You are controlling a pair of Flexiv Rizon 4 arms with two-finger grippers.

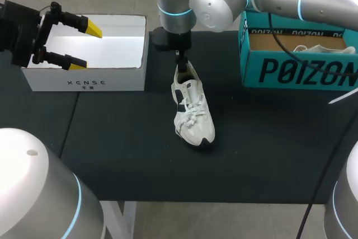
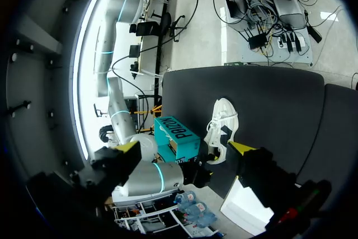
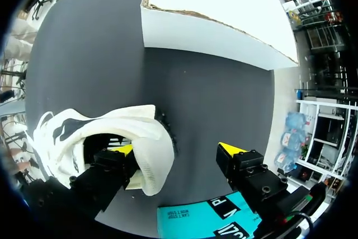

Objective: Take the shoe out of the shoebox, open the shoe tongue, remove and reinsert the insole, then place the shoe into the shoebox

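Sneaker (image 1: 193, 110) lies out of the teal shoebox (image 1: 296, 71) on the table (image 1: 112, 138) — step one looks done; tongue, insole and return are left. Right gripper (image 3: 179, 149) stands wide open astride the heel; left gripper (image 1: 84, 45) hangs spread

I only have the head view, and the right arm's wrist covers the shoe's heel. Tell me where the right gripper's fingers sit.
Observer: In the right wrist view, one finger of the right gripper is inside the heel opening of the shoe. The other is outside, behind the heel.
Operator: Say whether it is clamped on the heel.
Observer: It is not. The gripper is open: bare table shows between the heel's back and the outer finger.
Operator: Check for the insole.
Observer: The opening beside the inner finger is dark, so I cannot tell.
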